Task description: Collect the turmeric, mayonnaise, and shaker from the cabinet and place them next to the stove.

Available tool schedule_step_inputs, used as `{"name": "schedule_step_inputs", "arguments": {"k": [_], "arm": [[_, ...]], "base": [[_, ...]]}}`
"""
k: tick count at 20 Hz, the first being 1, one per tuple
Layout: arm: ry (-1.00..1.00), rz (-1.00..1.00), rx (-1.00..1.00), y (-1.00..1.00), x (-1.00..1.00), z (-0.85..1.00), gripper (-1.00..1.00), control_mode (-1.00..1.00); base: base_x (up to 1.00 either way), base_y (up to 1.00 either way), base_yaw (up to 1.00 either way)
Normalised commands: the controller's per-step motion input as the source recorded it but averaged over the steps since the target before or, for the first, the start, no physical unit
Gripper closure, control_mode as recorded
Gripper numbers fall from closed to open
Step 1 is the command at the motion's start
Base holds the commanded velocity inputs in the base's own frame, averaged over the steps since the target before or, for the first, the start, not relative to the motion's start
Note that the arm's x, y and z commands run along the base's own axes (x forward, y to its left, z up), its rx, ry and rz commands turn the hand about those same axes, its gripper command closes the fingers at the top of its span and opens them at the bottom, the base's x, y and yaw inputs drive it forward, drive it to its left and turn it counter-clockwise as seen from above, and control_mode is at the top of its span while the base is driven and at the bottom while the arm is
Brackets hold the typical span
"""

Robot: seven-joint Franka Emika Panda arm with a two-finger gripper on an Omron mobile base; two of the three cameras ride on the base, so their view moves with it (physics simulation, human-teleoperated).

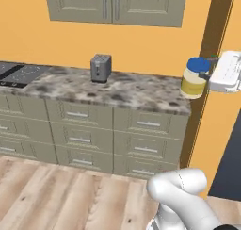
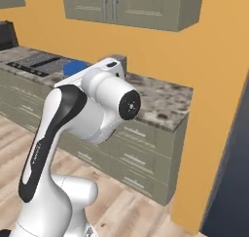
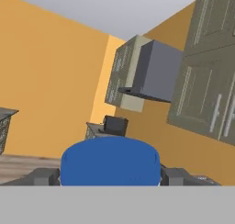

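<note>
Granite counter (image 1: 136, 93) lies below while our gripper (image 1: 203, 75) clamps the mayonnaise (image 1: 193, 78); we carry it level toward the toaster (image 1: 100, 67).

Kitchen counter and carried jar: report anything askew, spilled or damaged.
Nothing stands out. The pale yellow blue-lidded mayonnaise jar sits upright in the gripper, nothing spilled; the small grey toaster stands square on the marbled counter.

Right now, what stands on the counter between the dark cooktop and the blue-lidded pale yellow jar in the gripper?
In the left base view, a grey toaster.
</note>
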Motion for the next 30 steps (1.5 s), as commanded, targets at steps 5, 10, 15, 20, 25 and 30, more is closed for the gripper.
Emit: {"name": "schedule_step_inputs", "arguments": {"k": [5, 10, 15, 20, 25, 30], "arm": [[0.00, 0.00, 0.00, 0.00, 0.00, 0.00, 1.00, 1.00], [0.00, 0.00, 0.00, 0.00, 0.00, 0.00, 1.00, 1.00], [0.00, 0.00, 0.00, 0.00, 0.00, 0.00, 1.00, 1.00], [0.00, 0.00, 0.00, 0.00, 0.00, 0.00, 1.00, 1.00], [0.00, 0.00, 0.00, 0.00, 0.00, 0.00, 1.00, 1.00], [0.00, 0.00, 0.00, 0.00, 0.00, 0.00, 1.00, 1.00]], "base": [[0.66, 1.00, -0.01], [0.66, 0.99, -0.12], [0.73, 0.99, -0.20], [0.82, 0.83, -0.23], [0.75, 0.65, -0.32], [0.71, 0.60, -0.36]]}}
